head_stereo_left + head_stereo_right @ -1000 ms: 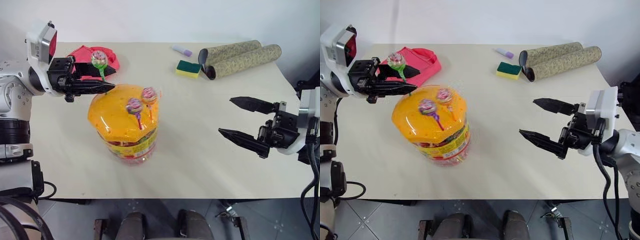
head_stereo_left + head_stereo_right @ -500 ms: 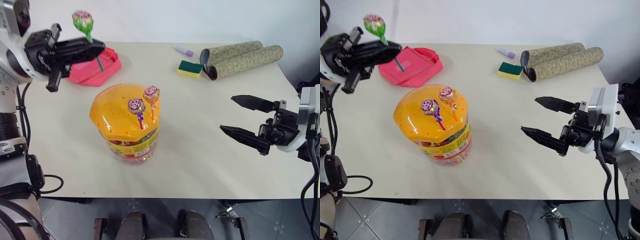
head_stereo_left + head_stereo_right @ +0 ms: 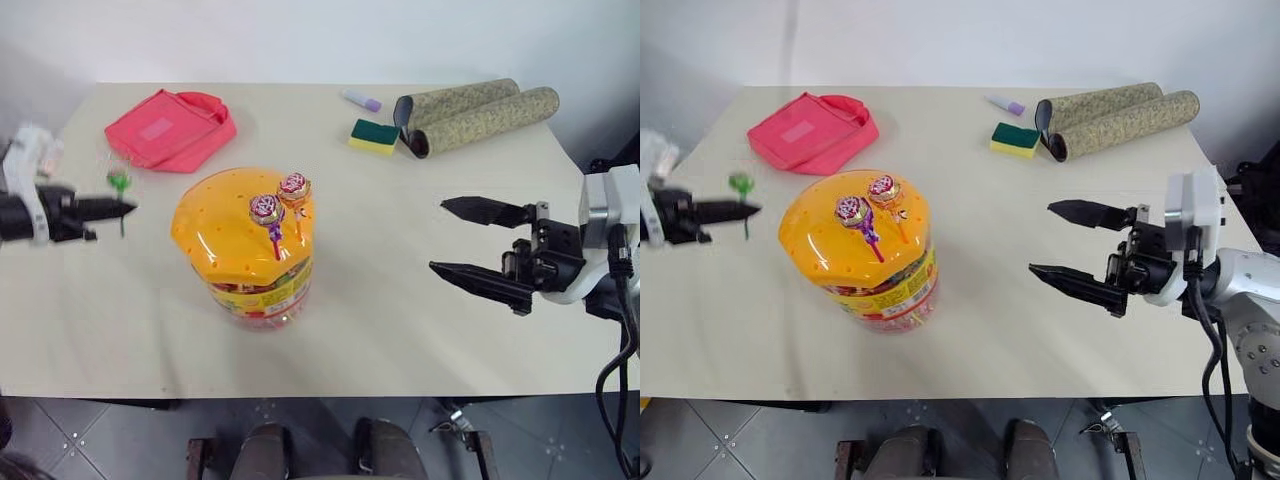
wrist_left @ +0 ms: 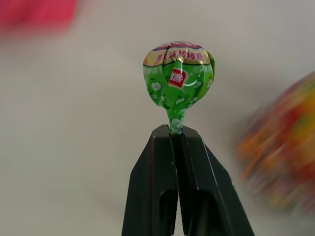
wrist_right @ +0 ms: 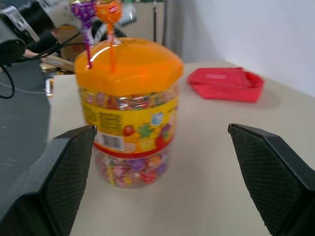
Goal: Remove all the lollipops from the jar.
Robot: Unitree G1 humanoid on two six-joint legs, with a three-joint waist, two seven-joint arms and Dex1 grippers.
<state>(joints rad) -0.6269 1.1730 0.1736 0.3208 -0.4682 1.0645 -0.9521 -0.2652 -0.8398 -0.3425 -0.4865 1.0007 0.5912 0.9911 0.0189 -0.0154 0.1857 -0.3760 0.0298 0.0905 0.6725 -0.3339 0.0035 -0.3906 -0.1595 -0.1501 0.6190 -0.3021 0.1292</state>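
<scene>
Though blurred overhead, green lollipop (image 4: 178, 81) gripper-pinched (image 4: 176, 135)

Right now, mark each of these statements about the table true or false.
1. The left gripper is shut on a green lollipop. True.
2. Two lollipops stand in the jar lid. True.
3. The right gripper holds the jar. False: it is open and apart from it.
4. The sponge sits on the pink pouch. False: it lies beside the rolled mat.
5. The jar lies on its side. False: upright.
</scene>
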